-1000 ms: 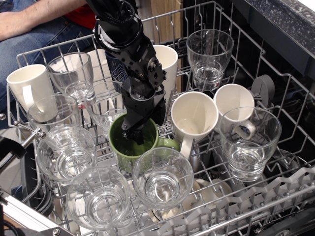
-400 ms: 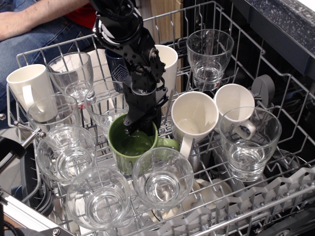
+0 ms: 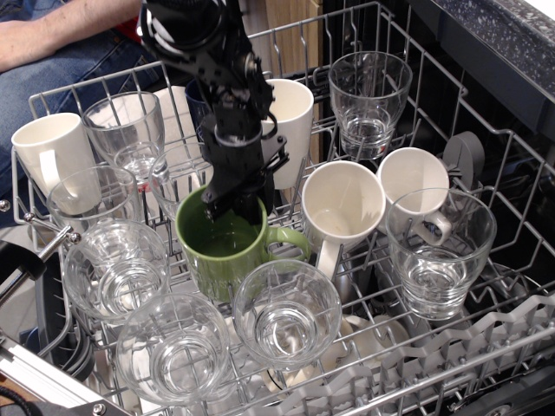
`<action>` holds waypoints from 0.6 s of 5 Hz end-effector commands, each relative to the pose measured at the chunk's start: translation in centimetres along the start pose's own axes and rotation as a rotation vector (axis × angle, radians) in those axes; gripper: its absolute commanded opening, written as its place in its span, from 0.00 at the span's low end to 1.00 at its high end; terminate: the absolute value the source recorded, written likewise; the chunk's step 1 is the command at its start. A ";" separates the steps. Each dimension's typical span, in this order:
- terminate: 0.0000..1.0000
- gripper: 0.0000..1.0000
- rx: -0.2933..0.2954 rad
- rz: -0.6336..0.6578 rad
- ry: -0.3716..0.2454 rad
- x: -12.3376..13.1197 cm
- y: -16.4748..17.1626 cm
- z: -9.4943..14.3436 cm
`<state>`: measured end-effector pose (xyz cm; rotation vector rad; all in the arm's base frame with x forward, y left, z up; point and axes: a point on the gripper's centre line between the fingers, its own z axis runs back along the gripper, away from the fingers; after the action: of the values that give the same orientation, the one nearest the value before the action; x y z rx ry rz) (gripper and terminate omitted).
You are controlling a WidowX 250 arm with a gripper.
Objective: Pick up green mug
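**Even indoor light, bright glints on the glassware**

A soft, fairly bright indoor light falls from above across the wire dishwasher rack (image 3: pixel 364 52), leaving only faint shadows among its wires. White glints mark the rims and bases of the clear glasses (image 3: pixel 286 316), and a pale sheen runs along the rim of the green mug (image 3: pixel 221 247). The cream mugs (image 3: pixel 342 208) come close to washing out, their inner walls almost featureless. The black gripper (image 3: pixel 227 204) and its arm read as a dark mass with little detail. Focus is crisp through the middle of the rack; the background at the upper left is slightly softer. The metal strip in the lower left corner is bright.
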<state>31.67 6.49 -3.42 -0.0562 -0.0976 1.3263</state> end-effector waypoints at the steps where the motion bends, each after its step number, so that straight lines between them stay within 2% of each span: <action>1: 0.00 0.00 -0.026 -0.088 -0.051 -0.9 -1.6 6.8; 2: 0.00 0.00 0.032 -0.099 -0.019 -1.4 -1.7 9.5; 3: 0.00 0.00 0.063 -0.083 0.006 -1.9 -1.8 11.4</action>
<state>30.95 3.87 5.40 0.0527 0.0681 1.2444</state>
